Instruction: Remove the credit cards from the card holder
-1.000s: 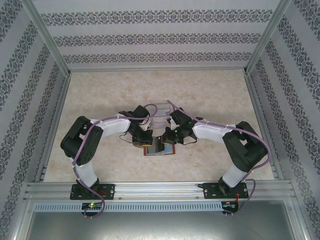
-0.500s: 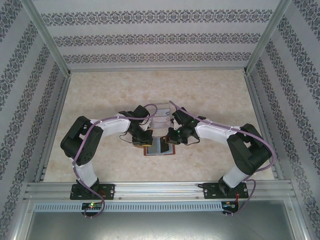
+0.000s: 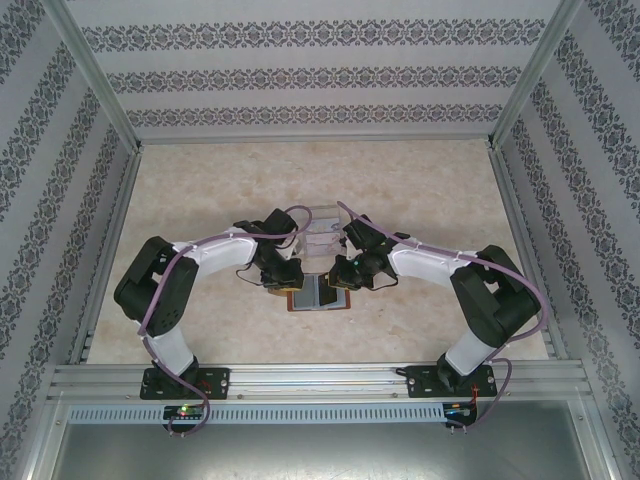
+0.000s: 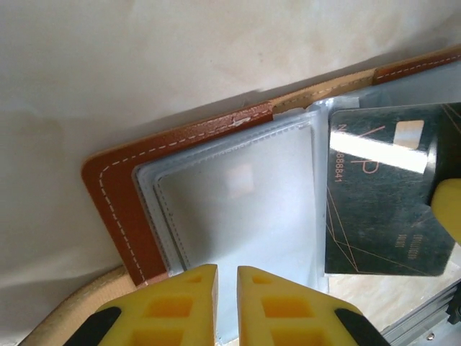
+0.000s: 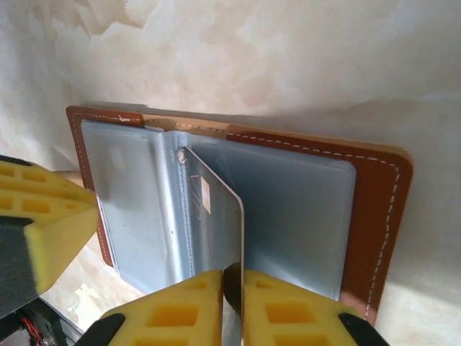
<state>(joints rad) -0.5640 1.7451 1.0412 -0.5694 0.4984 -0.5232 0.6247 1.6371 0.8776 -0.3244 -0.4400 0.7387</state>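
Note:
The card holder (image 3: 318,298) lies open and flat on the table, with a reddish-brown leather rim (image 4: 108,194) (image 5: 376,216) and pale grey-blue pockets. My right gripper (image 5: 232,275) (image 3: 342,280) is shut on a dark credit card (image 5: 220,216) (image 4: 374,216). The card stands on edge over the right half, its far corner near the spine. My left gripper (image 4: 227,270) (image 3: 284,281) sits over the left edge of the left pocket. Its fingers are a narrow gap apart with nothing between them. One of its fingers (image 5: 43,216) shows at the left of the right wrist view.
A clear plastic stand (image 3: 322,226) stands just behind the card holder, between the two wrists. The metal rail (image 3: 320,375) runs along the table's near edge. Patterned walls close in the left, right and far sides.
The left arm's elbow has swung outward and lower, and the right arm's elbow has shifted a little. Both grippers stay over the card holder, with the card still in the right one.

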